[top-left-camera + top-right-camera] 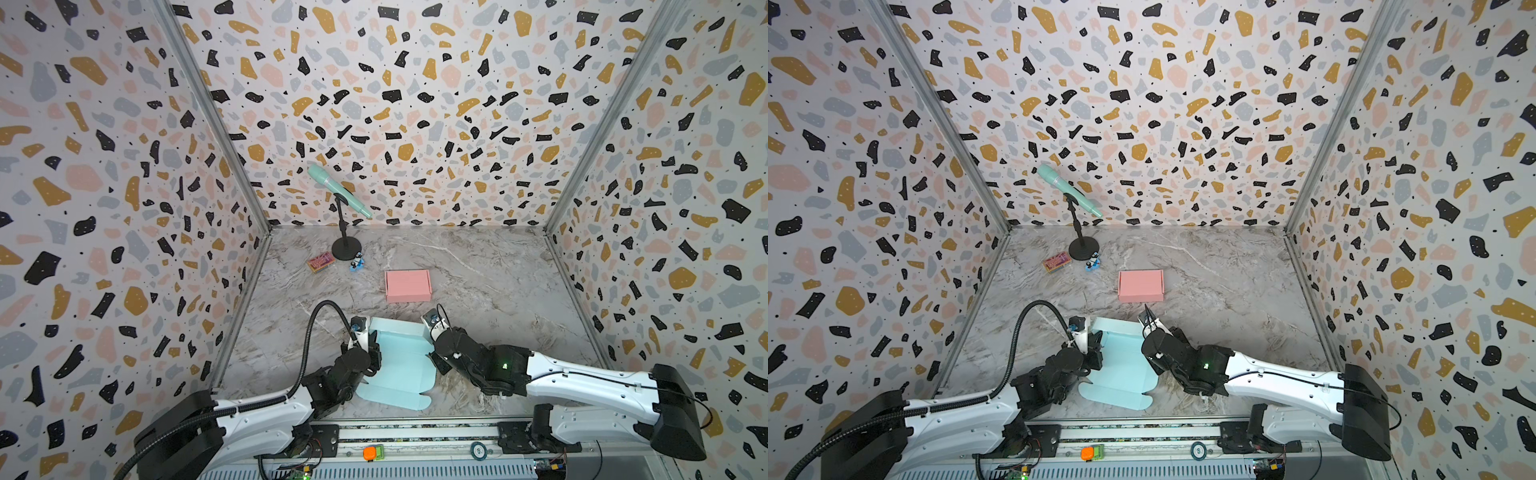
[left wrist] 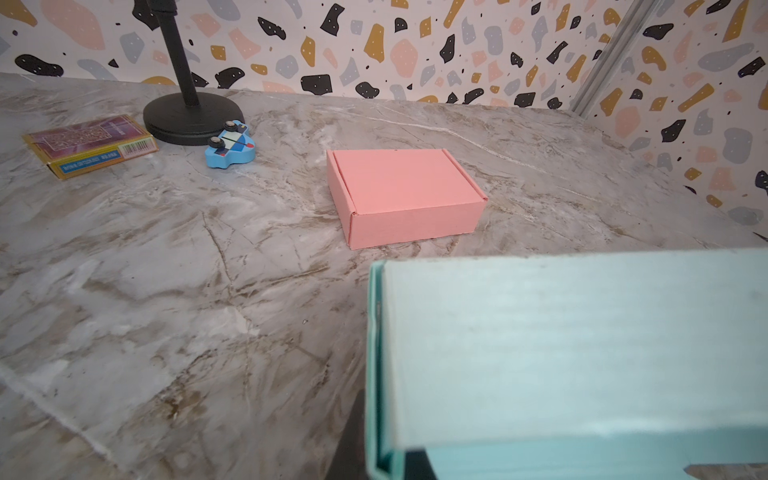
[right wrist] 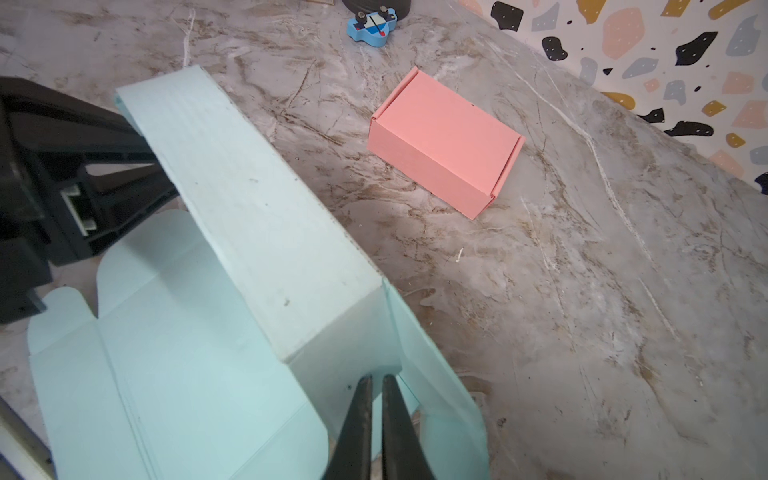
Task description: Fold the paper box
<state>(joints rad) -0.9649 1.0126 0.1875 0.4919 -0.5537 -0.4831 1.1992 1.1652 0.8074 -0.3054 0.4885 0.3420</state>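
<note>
At six o'clock on table (image 1: 498,291): half-folded paper box (image 1: 399,365); right gripper (image 3: 376,386) pinches its wall, left gripper (image 1: 374,353) pinches the wall's left end.

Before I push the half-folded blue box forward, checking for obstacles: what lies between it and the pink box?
Nothing; the stretch between the light blue paper box and the pink box is bare marble tabletop, clearest in the left wrist view.
</note>
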